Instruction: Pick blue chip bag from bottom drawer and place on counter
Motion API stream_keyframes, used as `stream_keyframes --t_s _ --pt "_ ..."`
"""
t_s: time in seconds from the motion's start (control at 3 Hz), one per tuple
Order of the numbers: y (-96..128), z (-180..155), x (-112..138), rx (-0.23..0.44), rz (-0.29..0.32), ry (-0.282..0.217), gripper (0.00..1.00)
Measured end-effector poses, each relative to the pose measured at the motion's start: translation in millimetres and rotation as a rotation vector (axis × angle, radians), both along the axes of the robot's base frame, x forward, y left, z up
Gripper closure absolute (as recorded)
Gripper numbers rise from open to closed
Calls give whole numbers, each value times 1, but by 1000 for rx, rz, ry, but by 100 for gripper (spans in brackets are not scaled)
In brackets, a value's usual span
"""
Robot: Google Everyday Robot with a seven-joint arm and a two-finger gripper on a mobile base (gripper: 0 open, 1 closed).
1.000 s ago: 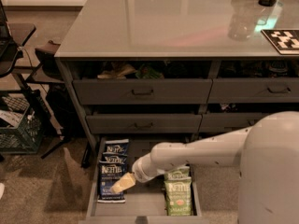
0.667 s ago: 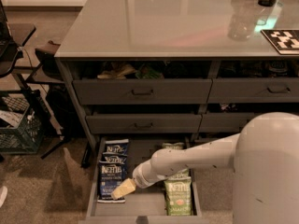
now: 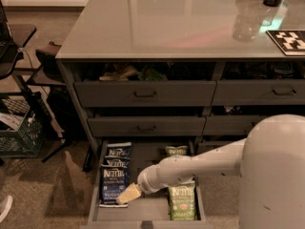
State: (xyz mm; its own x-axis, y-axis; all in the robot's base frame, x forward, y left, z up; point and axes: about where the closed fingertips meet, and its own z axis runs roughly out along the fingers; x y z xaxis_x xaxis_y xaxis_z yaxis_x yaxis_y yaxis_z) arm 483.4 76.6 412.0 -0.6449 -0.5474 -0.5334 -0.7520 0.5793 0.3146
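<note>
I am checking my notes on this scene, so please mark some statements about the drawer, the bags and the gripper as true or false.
The bottom drawer is open. True.
The gripper is above the counter. False: it is low in the drawer, at the blue bags.
A blue bag lies on the counter. False: none shows there.
Green bags lie in the drawer too. True.

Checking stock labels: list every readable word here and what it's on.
"Kettle": each blue chip bag in the bottom drawer, by the gripper.
"Kettle": front green bag.
Smaller print on bags: too blurred.
Marker on the counter: pattern only, no words.
</note>
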Motion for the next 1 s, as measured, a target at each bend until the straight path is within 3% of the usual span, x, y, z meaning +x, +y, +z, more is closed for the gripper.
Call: stream_keyframes --t_s 0.33,0.67,1.0 --pt "-24 5 21 -22 65 -219 0" --pt "-33 11 42 -7 137 -385 0" --pt "-37 9 65 44 192 -488 0"
